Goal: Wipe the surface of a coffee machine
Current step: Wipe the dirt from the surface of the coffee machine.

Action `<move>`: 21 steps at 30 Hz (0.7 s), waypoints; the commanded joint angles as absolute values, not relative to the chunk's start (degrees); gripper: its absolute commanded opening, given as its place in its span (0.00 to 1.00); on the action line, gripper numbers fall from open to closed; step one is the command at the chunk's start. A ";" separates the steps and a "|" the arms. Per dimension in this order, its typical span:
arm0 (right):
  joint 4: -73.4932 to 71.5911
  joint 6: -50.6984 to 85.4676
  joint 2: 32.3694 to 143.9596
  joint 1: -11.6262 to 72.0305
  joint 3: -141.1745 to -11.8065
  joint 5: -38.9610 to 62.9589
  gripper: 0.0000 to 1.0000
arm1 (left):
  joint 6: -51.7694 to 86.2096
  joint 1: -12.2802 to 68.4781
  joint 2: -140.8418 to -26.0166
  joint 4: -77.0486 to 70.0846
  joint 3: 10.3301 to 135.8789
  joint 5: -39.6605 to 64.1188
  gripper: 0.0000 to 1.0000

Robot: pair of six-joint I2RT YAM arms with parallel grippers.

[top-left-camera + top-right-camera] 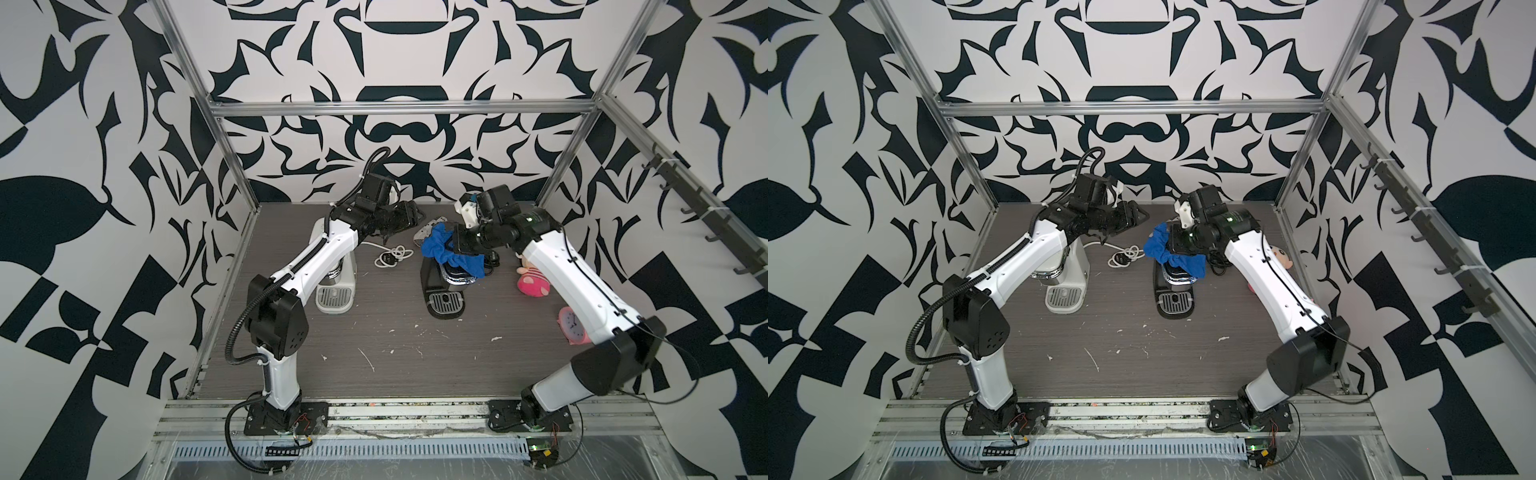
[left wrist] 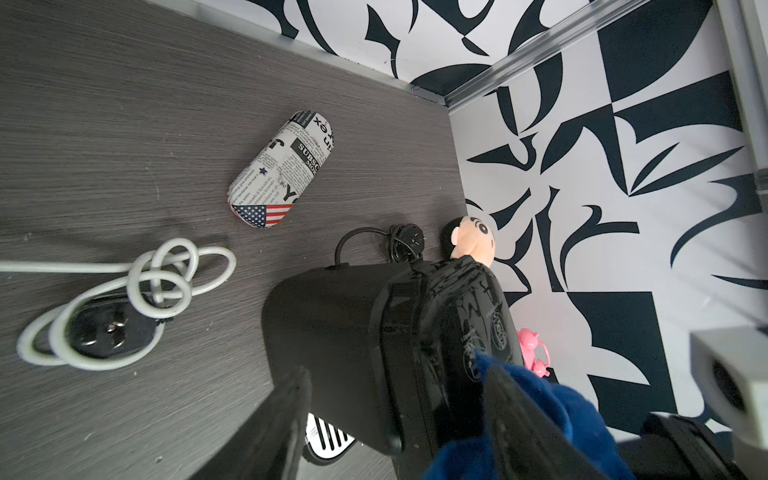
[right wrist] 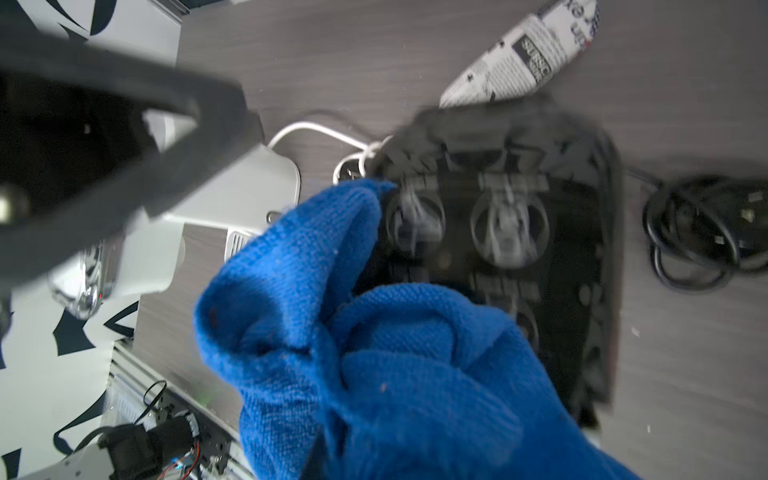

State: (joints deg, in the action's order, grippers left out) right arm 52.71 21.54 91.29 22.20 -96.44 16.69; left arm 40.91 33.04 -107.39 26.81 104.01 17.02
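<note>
A black coffee machine stands mid-table, seen from above in the left wrist view and the right wrist view. A blue cloth lies bunched on its top. My right gripper is shut on the blue cloth, its jaws buried in the folds. My left gripper hangs open above the machine's far left side, holding nothing; one finger is next to the cloth. A white coffee machine stands under the left arm.
A newspaper-print glasses case lies behind the black machine. A coiled white cable with plug lies between the machines, a black cable to the right of the black one. A doll and a pink clock sit by the right arm.
</note>
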 commanded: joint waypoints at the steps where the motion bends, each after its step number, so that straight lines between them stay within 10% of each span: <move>1: 59.31 19.08 95.07 22.06 -98.83 12.79 0.00 | 40.67 33.22 -108.27 28.87 105.92 17.14 0.69; 21: 56.98 22.83 87.38 25.26 -91.06 14.81 0.00 | 40.50 33.22 -108.32 29.07 105.41 15.50 0.70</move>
State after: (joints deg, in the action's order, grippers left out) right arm 55.81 23.57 82.94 24.88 -88.95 16.34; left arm 40.91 33.04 -109.38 28.21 105.32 16.64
